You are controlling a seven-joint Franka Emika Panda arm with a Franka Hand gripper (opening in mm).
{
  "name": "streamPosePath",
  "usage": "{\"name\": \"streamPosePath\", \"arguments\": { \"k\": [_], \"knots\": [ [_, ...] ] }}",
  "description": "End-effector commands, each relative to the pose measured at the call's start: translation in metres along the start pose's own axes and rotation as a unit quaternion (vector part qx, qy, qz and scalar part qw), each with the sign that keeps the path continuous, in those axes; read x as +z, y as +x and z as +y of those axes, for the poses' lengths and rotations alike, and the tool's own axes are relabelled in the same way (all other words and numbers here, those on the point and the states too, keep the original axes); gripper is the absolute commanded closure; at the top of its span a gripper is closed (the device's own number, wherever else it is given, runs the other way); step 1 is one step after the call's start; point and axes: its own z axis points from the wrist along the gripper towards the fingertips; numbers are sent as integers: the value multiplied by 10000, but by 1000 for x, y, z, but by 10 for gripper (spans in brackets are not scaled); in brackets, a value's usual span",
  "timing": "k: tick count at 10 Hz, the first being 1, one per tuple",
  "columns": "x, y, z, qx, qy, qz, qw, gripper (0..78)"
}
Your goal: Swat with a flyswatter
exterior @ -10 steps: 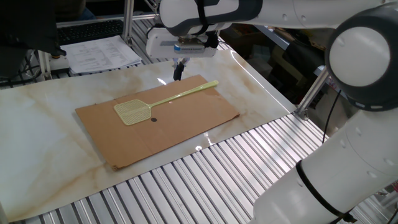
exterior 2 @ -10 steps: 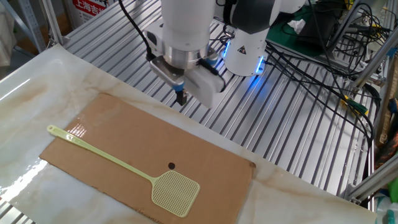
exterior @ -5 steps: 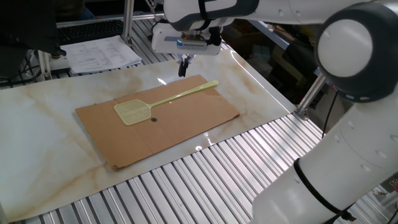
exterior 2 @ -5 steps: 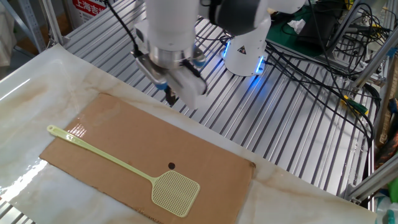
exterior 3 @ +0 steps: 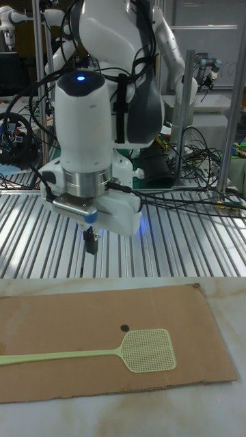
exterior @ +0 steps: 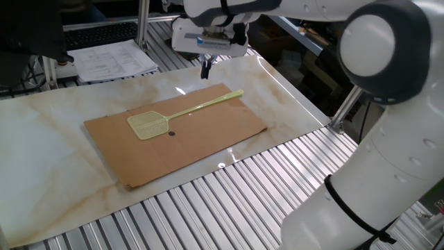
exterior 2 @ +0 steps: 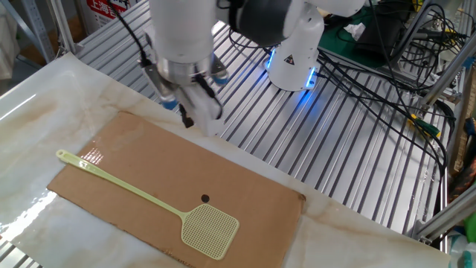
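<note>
Approach step: gripper (exterior 2: pixel 186 119) hovering upper centre, jaws seemingly together, empty. Next: descend over flyswatter (exterior 2: pixel 160 202) handle, open, grasp.

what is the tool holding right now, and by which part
Nothing. The tool hangs above the cardboard's far edge, while the flyswatter lies flat on the cardboard, untouched.

The flyswatter (exterior 3: pixel 145 350) handle runs off the left edge in the tall view. The gripper (exterior: pixel 205 69) fingers look too small and dark to tell any gap.
</note>
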Motion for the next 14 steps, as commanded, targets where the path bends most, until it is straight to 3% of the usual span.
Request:
{"name": "streamPosePath", "arguments": {
  "k": [1, 5, 7, 10, 12, 14],
  "knots": [
    [-4, -11, -4, 278, -7, -84, 9996, 776],
    [-4, -11, -4, 535, -24, -242, 9983, 776],
    [-4, -11, -4, 1248, 13, -238, 9919, 776],
    [-4, -11, -4, 1706, -94, -208, 9851, 776],
    [-4, -11, -4, 1709, -332, -368, 9840, 776],
    [-4, -11, -4, 1752, -457, -257, 9831, 776]
  ]
}}
